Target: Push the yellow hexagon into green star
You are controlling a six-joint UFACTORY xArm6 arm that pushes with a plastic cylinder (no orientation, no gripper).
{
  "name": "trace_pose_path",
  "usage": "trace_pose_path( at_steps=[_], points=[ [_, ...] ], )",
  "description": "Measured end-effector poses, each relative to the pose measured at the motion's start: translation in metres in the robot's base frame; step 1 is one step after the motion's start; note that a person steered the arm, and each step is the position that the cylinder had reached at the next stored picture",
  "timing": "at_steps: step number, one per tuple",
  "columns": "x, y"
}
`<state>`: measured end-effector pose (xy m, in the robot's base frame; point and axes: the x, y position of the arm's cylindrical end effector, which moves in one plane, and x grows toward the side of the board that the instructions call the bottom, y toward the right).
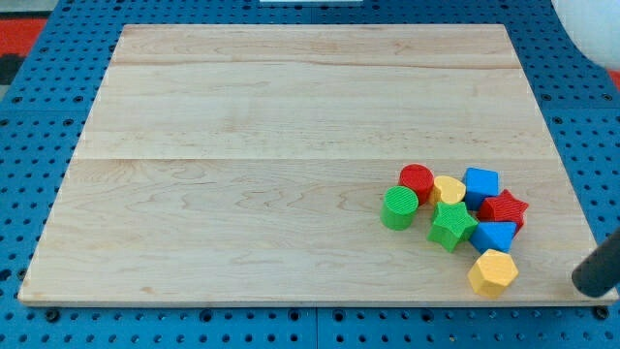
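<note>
The yellow hexagon lies near the board's bottom edge at the view's right. The green star sits just up and to the left of it, with a small gap between them. My tip is the lower end of a dark rod at the view's right edge. It is over the board's lower right corner, to the right of the yellow hexagon and well apart from it.
A tight cluster sits around the green star: a green cylinder, a red cylinder, a yellow heart, a blue cube, a red star and a blue block. The wooden board lies on blue pegboard.
</note>
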<state>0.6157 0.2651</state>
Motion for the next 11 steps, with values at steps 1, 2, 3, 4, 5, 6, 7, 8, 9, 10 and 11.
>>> trace_pose_path(
  at_steps=[1, 2, 3, 4, 5, 6, 7, 8, 9, 10, 11],
  points=[
    [0.002, -0.015],
    [0.002, -0.083],
    [0.003, -0.105],
    [-0.020, -0.152],
    [-0.030, -0.190],
    [-0.024, -0.189],
    [-0.021, -0.189],
    [-0.010, -0.145],
    [-0.014, -0.128],
    [-0.038, -0.145],
    [-0.060, -0.195]
  ],
)
